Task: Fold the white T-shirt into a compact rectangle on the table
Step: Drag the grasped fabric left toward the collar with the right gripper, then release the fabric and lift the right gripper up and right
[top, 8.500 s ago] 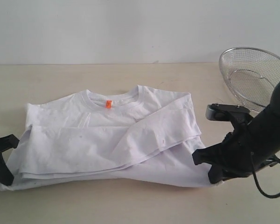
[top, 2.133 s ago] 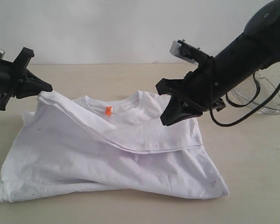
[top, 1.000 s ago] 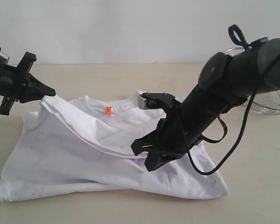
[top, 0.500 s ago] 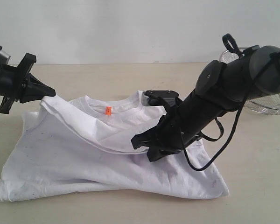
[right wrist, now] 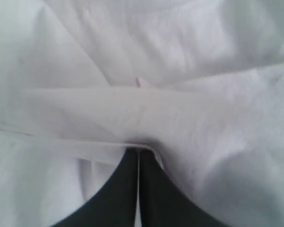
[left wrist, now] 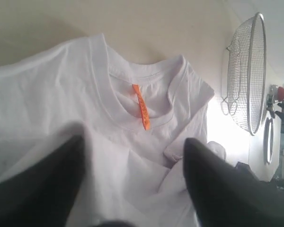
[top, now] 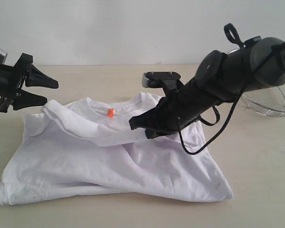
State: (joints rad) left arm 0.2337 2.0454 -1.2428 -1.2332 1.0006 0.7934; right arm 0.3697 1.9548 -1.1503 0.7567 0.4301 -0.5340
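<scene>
The white T-shirt (top: 109,166) lies half folded on the pale beige table (top: 109,76), collar and orange neck tag (top: 110,112) facing up; no red lettering shows. My right gripper (top: 138,127) is over the shirt's middle, shut on a folded white edge, and a raised band of cloth runs from it toward the left. In the right wrist view its fingers (right wrist: 128,189) press together with thin cloth (right wrist: 146,118) between them. My left gripper (top: 46,92) hovers open just above the shirt's far left shoulder, holding nothing. In the left wrist view its fingers (left wrist: 52,184) stand wide apart over the shirt (left wrist: 132,161).
A silver wire-mesh basket (top: 270,102) sits at the back right of the table, behind my right arm, and also shows in the left wrist view as the basket (left wrist: 246,71). A black cable loops under the right arm.
My left gripper has opened and let go of the shirt's corner, which has dropped onto the shirt. My right gripper has moved up and back, still shut on the folded edge.
</scene>
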